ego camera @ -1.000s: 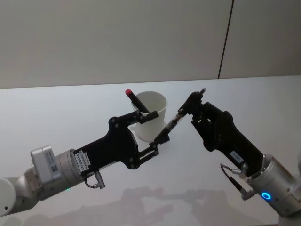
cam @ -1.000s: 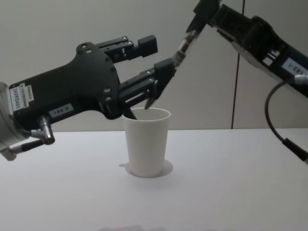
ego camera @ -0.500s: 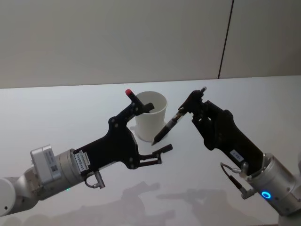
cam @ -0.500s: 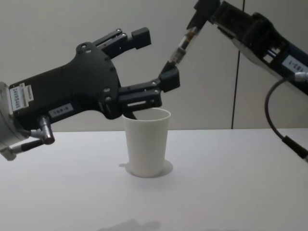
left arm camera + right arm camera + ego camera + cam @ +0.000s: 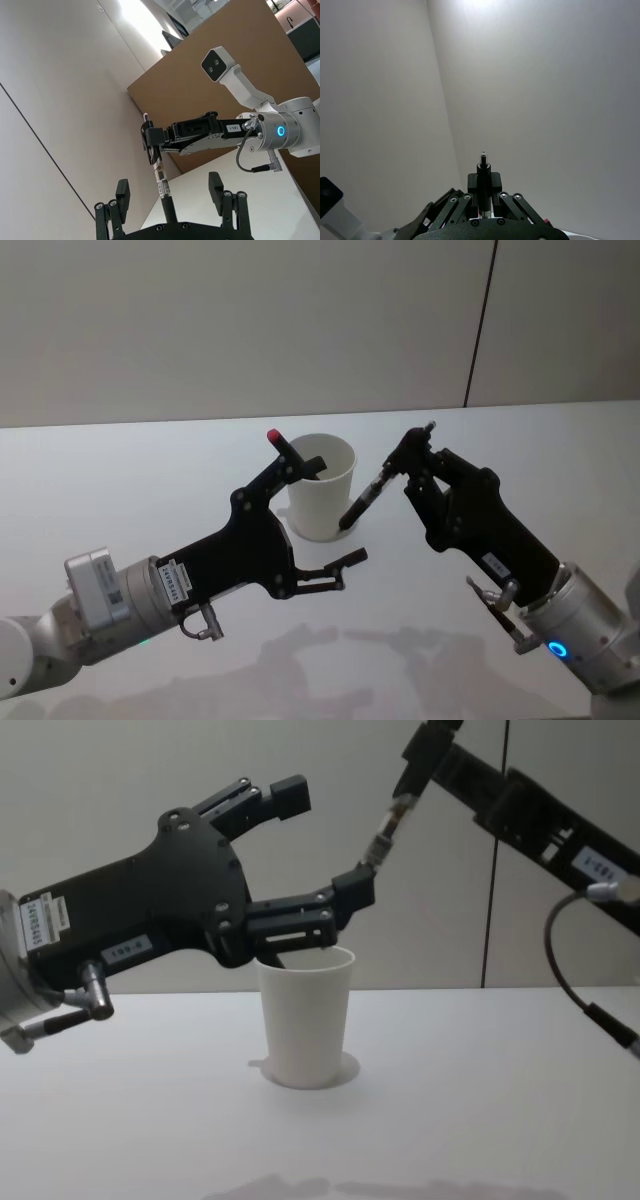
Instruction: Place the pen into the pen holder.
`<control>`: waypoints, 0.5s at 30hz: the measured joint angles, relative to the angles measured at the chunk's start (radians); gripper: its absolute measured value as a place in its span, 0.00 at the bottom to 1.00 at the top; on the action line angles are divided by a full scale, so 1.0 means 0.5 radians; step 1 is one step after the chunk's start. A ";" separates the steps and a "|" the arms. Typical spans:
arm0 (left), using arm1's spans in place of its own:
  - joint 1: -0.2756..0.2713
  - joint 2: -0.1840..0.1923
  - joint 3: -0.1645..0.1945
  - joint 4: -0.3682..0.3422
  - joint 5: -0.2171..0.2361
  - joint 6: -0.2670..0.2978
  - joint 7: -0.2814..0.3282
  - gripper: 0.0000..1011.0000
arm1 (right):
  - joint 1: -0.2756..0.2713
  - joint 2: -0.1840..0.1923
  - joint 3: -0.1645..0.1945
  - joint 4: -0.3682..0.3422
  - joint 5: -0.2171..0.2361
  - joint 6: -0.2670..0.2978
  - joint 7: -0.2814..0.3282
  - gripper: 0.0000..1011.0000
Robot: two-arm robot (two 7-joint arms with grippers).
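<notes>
Right end effector (image 5: pixel 408 454) clamped on pen (image 5: pixel 364 502) above pen holder (image 5: pixel 320 500), left end effector (image 5: pixel 318 845) spread wide, empty.

Both arms end in flat matte-black grippers, the left gripper (image 5: pixel 315 525) and right gripper (image 5: pixel 408 455), built of linked bars with small screws and white printed labels. Silver cylindrical wrists follow; the right has a glowing blue ring and thin black cable.

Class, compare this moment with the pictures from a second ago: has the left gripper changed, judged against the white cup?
Yes. The left gripper has opened: beside the pen holder, which has not moved, its fingers have spread and let go of the pen, now held by the right gripper alone.
</notes>
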 joint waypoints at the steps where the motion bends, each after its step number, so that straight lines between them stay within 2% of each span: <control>1: 0.000 0.000 0.000 0.000 0.000 0.000 0.000 0.99 | 0.000 0.000 0.000 0.000 0.000 0.000 0.000 0.14; 3: 0.000 0.000 0.000 0.000 0.000 0.000 0.000 0.99 | 0.004 -0.005 -0.002 0.000 -0.076 -0.042 -0.063 0.14; 4: 0.000 0.000 0.000 0.000 0.000 0.000 0.000 0.99 | 0.004 -0.005 -0.002 0.000 -0.076 -0.042 -0.063 0.14; 5: 0.000 0.000 0.000 0.000 0.000 0.000 0.000 0.99 | 0.009 -0.009 -0.002 0.002 -0.127 -0.065 -0.096 0.14; 6: 0.000 0.000 0.000 0.000 0.000 0.000 0.000 0.99 | 0.011 -0.012 -0.002 0.004 -0.140 -0.076 -0.112 0.14; 10: 0.000 0.000 0.000 0.000 0.000 0.000 0.000 0.99 | 0.035 -0.032 -0.004 0.025 -0.297 -0.158 -0.228 0.14; 11: 0.000 0.000 0.000 0.000 0.000 0.000 0.000 0.99 | 0.035 -0.032 -0.004 0.025 -0.297 -0.158 -0.228 0.14; 13: 0.000 0.000 0.000 0.000 0.000 0.000 0.000 0.99 | 0.062 -0.051 -0.005 0.052 -0.403 -0.219 -0.300 0.14; 15: 0.000 0.000 0.000 0.000 0.000 0.000 0.000 0.99 | 0.081 -0.065 -0.005 0.070 -0.450 -0.245 -0.326 0.14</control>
